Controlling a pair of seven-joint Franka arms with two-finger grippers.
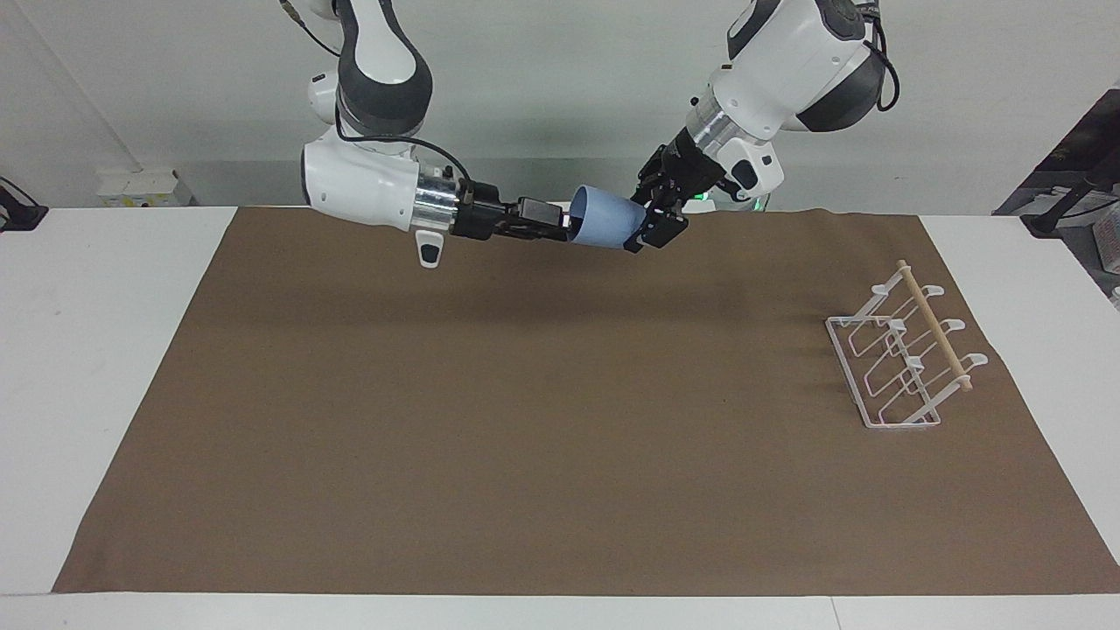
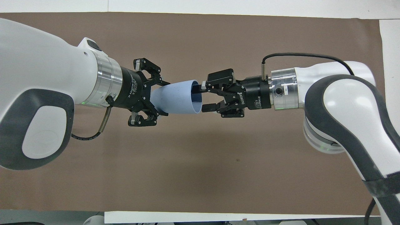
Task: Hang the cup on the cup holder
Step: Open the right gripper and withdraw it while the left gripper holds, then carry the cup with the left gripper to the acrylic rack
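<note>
The light-blue cup [image 1: 602, 223] is held on its side in the air over the middle of the mat; it also shows in the overhead view [image 2: 178, 98]. My left gripper [image 1: 652, 229] is shut on the cup's narrow base, also seen from overhead [image 2: 162, 98]. My right gripper [image 1: 558, 229] is open at the cup's wide rim, its fingers spread, one tip just inside the mouth [image 2: 202, 98]. The white wire cup holder [image 1: 906, 359] with its wooden rod stands on the mat toward the left arm's end, out of the overhead view.
A brown mat [image 1: 525, 420] covers most of the white table [image 1: 96, 350]. Cables and dark equipment [image 1: 1076, 192] lie off the table at the left arm's end.
</note>
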